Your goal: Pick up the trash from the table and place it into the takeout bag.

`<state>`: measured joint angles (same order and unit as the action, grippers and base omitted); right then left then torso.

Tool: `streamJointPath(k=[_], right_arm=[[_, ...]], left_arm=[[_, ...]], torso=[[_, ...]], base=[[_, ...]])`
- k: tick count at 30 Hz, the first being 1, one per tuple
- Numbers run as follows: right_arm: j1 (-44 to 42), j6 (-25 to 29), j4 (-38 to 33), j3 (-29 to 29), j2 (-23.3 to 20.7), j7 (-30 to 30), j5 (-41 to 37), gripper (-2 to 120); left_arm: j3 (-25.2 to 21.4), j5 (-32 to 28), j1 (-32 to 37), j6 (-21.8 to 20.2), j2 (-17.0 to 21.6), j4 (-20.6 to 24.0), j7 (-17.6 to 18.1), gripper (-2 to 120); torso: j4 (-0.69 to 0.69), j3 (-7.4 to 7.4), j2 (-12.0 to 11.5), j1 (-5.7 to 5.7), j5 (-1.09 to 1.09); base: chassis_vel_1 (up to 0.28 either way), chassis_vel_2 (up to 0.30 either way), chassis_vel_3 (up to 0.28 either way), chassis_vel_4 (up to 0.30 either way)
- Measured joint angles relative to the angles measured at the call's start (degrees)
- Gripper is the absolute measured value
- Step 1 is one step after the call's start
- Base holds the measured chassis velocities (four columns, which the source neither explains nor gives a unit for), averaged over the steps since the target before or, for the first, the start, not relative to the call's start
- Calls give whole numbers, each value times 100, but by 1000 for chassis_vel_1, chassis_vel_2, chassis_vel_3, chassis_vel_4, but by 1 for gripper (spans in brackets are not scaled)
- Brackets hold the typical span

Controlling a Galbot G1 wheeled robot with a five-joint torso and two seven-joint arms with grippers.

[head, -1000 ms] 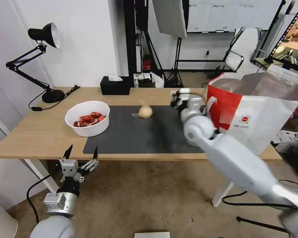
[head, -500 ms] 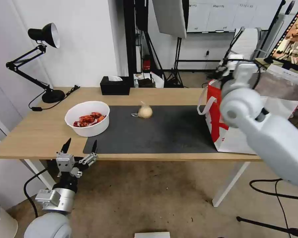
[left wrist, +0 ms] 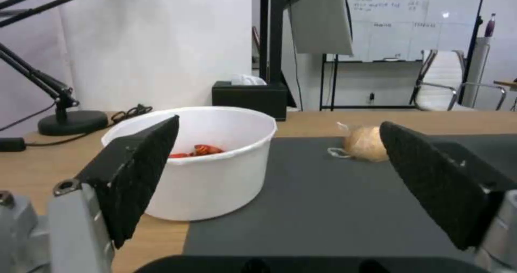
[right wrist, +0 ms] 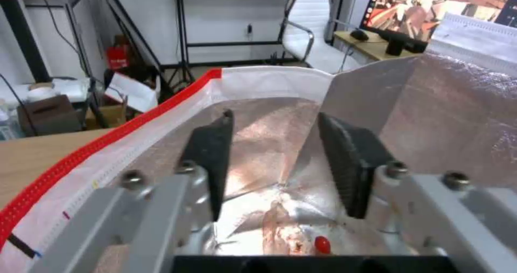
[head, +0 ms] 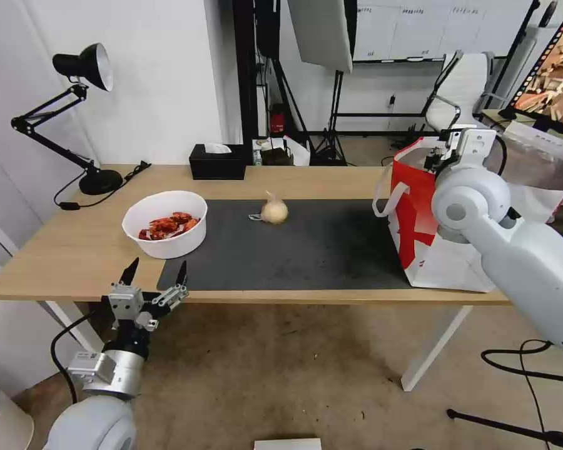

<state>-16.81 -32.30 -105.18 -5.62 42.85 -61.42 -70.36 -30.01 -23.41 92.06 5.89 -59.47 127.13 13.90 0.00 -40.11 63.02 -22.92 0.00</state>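
Observation:
The white bowl of red crayfish shells [head: 164,224] [left wrist: 204,160] stands on the table [head: 75,250] at the left end of the dark mat [head: 306,250]. A knotted beige plastic bag [head: 274,211] [left wrist: 366,143] lies at the mat's far edge. The takeout bag [head: 419,231] stands at the table's right end. My right gripper [head: 441,153] [right wrist: 274,160] hangs open over its mouth, holding nothing. Clear plastic with food scraps and a red tomato [right wrist: 322,244] lies on the foil bottom. My left gripper [head: 155,275] [left wrist: 280,184] is open in front of the table's front edge, facing the bowl.
A black desk lamp [head: 81,125] stands at the table's far left, its cable trailing over the wood. The black tissue box [head: 218,162] [left wrist: 248,97] sits at the back edge. Stands, a white chair [head: 463,94] and a monitor fill the room behind.
My right arm has swung from above the mat's right end to over the takeout bag and has risen. The left gripper has barely shifted.

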Motion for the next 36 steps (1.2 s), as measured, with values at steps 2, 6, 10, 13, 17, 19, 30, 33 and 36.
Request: streamJointPath(k=[2, 6, 10, 13, 17, 19, 30, 33, 36], right_arm=[[-10, 21, -1, 1, -3, 27, 5, 54], [-168, 478, -197, 116, -78, 624, 49, 68], [-572, 1350, -553, 346, -252, 1793, 346, 84], [-1328, 2227, -933, 744, -485, 3129, 662, 96], [-2300, 3025, -1265, 1089, -669, 4135, 926, 100], [-2500, 3152, -1337, 1132, -703, 4309, 1002, 100], [-4478, 3855, -1877, 1536, -527, 5055, 2087, 100], [-5543, 4051, -1896, 1970, -287, 5189, 2621, 100], [-6316, 4178, -1880, 2255, -22, 5183, 3177, 100]], left_arm=[[6, -7, -10, 0, 4, -1, 0, 100], [12, -36, -54, -2, 34, 11, 0, 100], [10, -81, -118, -3, 55, 57, 0, 100], [3, -98, -144, -5, 46, 83, -3, 100], [3, -98, -151, -5, 25, 86, -6, 100], [4, -97, -157, -5, 19, 86, -8, 100], [-241, 93, 186, 109, -294, 228, -13, 100], [-230, 140, 231, 130, -312, 209, -18, 100], [-192, 199, 251, 132, -331, 156, -20, 100]], torso=[[0, 0, 0, 0, 0], [1, 0, 0, 0, 0], [1, 0, 0, 0, 0], [0, 0, 0, 0, -1], [-1, 0, 0, 1, 2], [-2, 0, 0, 0, 2], [1, 1, 0, 1, 0], [-2, 1, 0, 1, 1], [0, 1, 0, 1, 0]], base=[[0, 0, 0, 0], [0, 0, 0, 0], [0, 0, 0, 0], [0, 0, 0, 0], [0, 0, 0, 0], [0, 0, 0, 0], [0, 0, 0, 0], [0, 0, 0, 0], [0, 0, 0, 0]])
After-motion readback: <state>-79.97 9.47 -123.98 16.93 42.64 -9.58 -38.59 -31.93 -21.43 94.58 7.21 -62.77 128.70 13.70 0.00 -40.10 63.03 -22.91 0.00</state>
